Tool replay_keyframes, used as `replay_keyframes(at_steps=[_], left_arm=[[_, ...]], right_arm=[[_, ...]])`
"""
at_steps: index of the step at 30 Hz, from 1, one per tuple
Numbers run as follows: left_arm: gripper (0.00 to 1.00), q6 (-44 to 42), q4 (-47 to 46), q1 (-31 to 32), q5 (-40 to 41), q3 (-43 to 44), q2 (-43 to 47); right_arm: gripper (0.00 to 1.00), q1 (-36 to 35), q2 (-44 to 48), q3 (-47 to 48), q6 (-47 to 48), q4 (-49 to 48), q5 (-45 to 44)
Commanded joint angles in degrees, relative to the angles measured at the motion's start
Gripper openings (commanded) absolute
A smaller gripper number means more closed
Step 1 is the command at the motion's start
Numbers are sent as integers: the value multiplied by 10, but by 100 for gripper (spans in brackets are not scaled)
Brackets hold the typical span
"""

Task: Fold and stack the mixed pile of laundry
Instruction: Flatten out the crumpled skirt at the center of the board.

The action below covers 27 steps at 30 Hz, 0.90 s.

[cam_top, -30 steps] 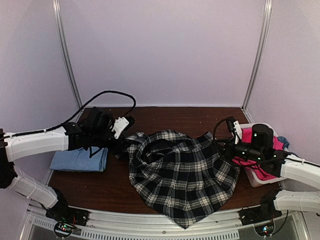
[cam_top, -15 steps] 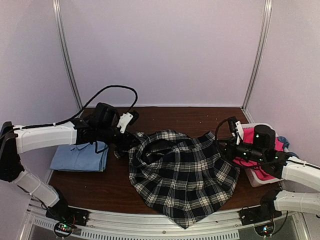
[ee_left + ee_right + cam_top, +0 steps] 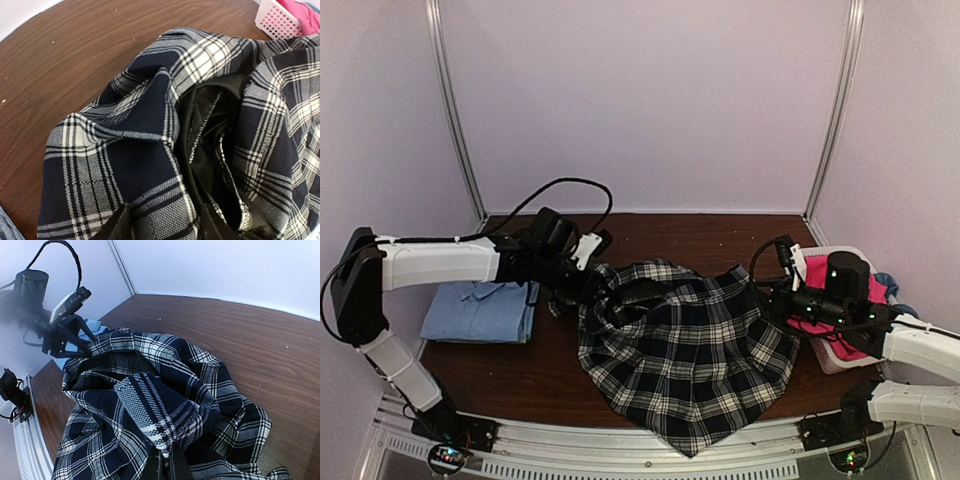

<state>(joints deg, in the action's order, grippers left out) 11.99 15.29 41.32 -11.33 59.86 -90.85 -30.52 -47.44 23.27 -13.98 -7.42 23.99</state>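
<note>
- Left pincer [image 3: 162, 227], jaws apart, hovers right over the plaid shirt [image 3: 680, 350] at its bunched left end.
- Right pincer [image 3: 164, 465] is clamped on the shirt's opposite, right edge.

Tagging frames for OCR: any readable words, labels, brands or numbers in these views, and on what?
None readable.
The plaid shirt, blue shirt, pink trousers and basket show no label or print.
The left arm and right arm carry no legible marking, and the right arm's small lights are not characters.
</note>
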Motion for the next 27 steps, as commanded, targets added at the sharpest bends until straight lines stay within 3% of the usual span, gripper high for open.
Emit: replay_keyframes(at_steps=[1,7,10,11,12,14,16,21,27], left_arm=[[41,9,57,1,75,50,-47],[33,24,43,1,92,42,-51],[34,19,63,1,83,60,-73],[27,16,73,0,78,68,-82],[3,12,72,-2,61,73,-84],[0,22,40,-13,7,65,-61],[0,49,-27,-30,-90,48,-18],[0,138,-182,-48,-211,35,65],[0,364,-539,-50,-357,-54,72]], right_arm=[[0,-3,1,-5,-8,-21,-7],[0,-3,5,-4,-5,-14,-10],[0,-3,6,-5,-5,-18,-16],[0,-3,6,-3,-5,-18,-17],[0,-3,4,-2,-4,-19,-17],[0,-3,-1,0,-3,-24,-17],[0,-3,-12,-1,-1,-32,-20],[0,-3,-40,6,3,-25,-76],[0,-3,-57,5,-2,-21,-133]])
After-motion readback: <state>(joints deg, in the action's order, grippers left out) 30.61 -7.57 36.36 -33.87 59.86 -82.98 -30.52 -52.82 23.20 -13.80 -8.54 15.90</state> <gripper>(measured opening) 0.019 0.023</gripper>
